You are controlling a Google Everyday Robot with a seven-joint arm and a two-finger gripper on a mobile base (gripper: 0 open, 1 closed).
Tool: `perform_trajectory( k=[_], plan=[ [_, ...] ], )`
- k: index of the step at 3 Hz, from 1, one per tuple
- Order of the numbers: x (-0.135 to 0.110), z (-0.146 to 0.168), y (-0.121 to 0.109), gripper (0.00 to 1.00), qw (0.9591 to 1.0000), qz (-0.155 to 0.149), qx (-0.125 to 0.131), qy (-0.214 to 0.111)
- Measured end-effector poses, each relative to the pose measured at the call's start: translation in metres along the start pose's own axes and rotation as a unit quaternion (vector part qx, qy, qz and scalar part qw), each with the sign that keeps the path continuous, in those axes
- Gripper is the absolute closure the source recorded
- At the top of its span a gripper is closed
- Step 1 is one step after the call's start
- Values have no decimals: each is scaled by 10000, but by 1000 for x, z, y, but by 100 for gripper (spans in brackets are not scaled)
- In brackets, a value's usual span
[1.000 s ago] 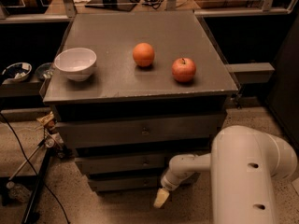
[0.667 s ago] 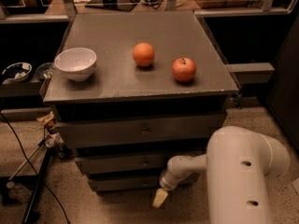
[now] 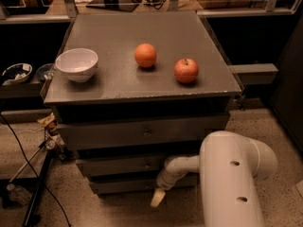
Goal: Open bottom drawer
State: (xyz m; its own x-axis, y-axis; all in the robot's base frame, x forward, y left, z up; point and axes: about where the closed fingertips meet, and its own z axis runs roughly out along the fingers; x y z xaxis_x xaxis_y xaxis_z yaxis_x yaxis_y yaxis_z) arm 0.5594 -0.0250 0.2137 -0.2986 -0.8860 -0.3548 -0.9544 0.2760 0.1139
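The grey cabinet has three stacked drawer fronts. The bottom drawer (image 3: 118,185) is the slimmest and lowest front, just above the floor, and it looks closed. Its knob is just left of my gripper. My gripper (image 3: 157,198) hangs low in front of the bottom drawer's middle, at its lower edge, on a white wrist (image 3: 176,168) that reaches in from the right. The large white arm link (image 3: 232,178) fills the lower right.
On the cabinet top (image 3: 118,84) stand a white bowl (image 3: 76,64), an orange (image 3: 145,55) and a red apple (image 3: 186,70). The mid-sized drawer (image 3: 118,165) and the widest top drawer (image 3: 142,132) are closed. Cables and a stand leg (image 3: 38,193) lie on the floor at left.
The big white arm link has shifted left toward the cabinet. The gripper has moved slightly left, still low at the bottom drawer. The drawers have not moved.
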Motion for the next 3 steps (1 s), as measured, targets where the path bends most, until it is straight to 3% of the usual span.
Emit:
perform_trajectory(
  k=[1,2,3],
  plan=[
    [6,15,5,0,9997,8,-204,127],
    [8,14,7,0,9995,-9,-267,176],
    [27,4,16,0,9987,-3,-433,269]
  ],
)
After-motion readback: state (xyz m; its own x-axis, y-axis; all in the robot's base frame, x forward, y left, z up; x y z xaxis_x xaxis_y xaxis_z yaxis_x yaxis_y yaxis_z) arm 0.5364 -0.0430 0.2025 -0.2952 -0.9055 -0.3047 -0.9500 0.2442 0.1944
